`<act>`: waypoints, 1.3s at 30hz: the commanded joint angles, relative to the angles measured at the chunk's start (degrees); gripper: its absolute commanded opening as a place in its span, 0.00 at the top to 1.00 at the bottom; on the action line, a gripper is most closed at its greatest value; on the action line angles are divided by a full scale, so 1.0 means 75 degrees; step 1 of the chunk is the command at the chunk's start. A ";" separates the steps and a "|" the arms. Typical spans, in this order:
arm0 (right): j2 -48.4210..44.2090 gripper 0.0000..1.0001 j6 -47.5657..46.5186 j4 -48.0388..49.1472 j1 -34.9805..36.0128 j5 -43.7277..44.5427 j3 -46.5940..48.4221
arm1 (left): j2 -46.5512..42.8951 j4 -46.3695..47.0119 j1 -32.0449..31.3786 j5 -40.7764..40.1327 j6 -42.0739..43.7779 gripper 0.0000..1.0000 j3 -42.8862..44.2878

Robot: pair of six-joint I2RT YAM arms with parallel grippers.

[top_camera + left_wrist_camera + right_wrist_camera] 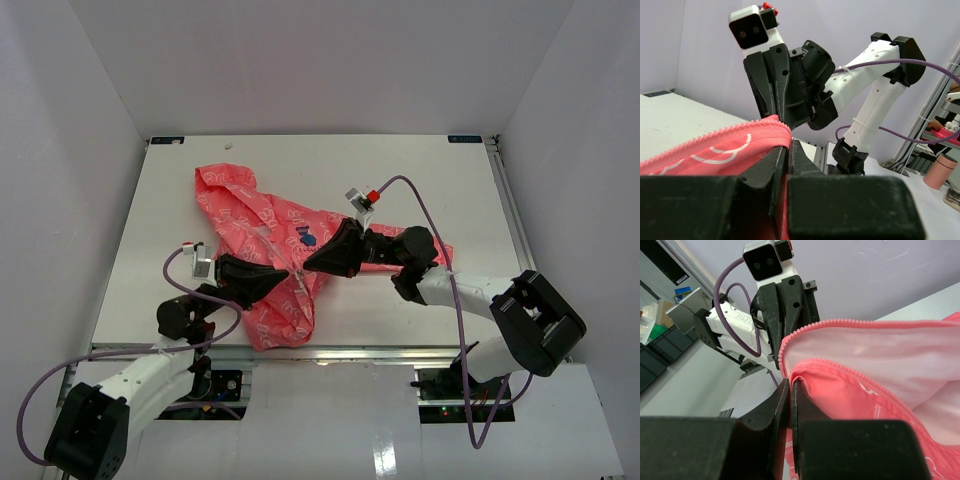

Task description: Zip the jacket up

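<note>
1. Reaching in from the lower left with the left gripper [287, 281], black fingers pointing right onto the near part of the jacket [262, 225] (a layout visible from above only).
2. Pinching, as seen from the left wrist, a raised fold of coral fabric between jaws drawn almost fully together, with zipper teeth [700, 136] running along the fold's top edge and white print [727, 151] curving just below.
3. Lying crumpled across the middle of the white table [420, 190], one end reaching toward the far left, another passing under the right arm, and the dark-blue logo [308, 239] facing up just beside the right fingers (too small to read).
4. Coming in from the right with the right gripper [312, 262], its tips near the left pair yet apart from them.
5. Showing, from the right wrist alone, the paler lining [865, 347] beneath a toothed edge, and jaws squeezed tight on a coral fold, nothing but cloth between them.
6. Facing one another across the lifted edge, each wrist camera catching the opposite gripper standing upright just behind the fabric.
</note>
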 commanded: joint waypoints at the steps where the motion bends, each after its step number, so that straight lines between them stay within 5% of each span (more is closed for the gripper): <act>1: 0.0010 0.92 -0.0063 0.4574 0.0032 0.0121 0.0099 | -0.0299 0.2002 -0.0021 -0.0116 0.0139 1.00 0.0162; 27: 0.0069 0.92 -0.0006 0.4574 0.0139 0.0187 0.0261 | 0.0356 0.2802 -0.0020 -0.0087 -0.0099 1.00 0.0055; 39: 0.0050 0.92 -0.0085 0.4574 0.0138 0.0163 0.0154 | -0.0227 0.2280 -0.0021 -0.0143 0.0051 1.00 0.0000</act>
